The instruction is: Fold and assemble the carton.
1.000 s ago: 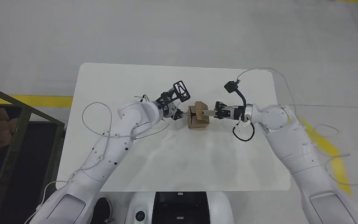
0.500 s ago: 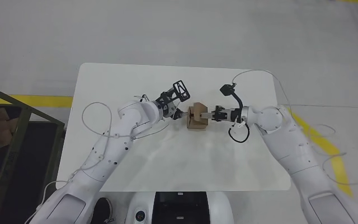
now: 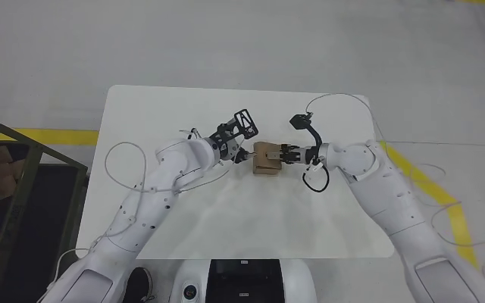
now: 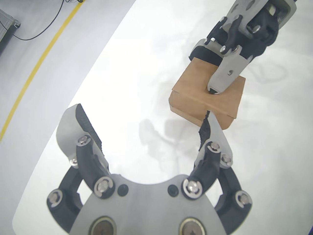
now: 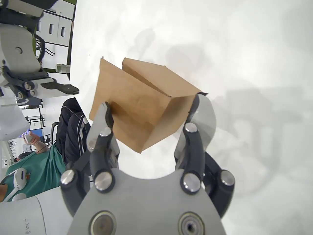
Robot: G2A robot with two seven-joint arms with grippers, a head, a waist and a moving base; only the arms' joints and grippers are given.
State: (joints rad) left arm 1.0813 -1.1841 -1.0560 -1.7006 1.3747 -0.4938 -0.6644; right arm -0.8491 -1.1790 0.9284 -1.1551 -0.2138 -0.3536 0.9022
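Observation:
A small brown carton [image 3: 261,167] stands in the middle of the white table [image 3: 227,220], its top flaps folded down. My right gripper [image 3: 274,155] is shut on the carton [image 5: 137,99]. One finger [image 4: 221,81] presses on the top face and the other sits against the far end. My left gripper [image 4: 144,121] is open beside the carton [image 4: 193,91], on the side away from the right arm. Its fingertips [image 4: 207,121] are higher than the carton and clear of it. In the top view the left gripper [image 3: 242,155] is just left of the carton.
The table's edge [image 4: 97,57] runs close behind the left gripper, with grey floor and a yellow line [image 4: 41,54] beyond. A dark metal rack [image 3: 23,174] stands off the table's left side. Loose cables hang from both arms.
The right gripper has slid further left over the carton, and the raised top flap now lies flatter. The left gripper has stayed almost in place.

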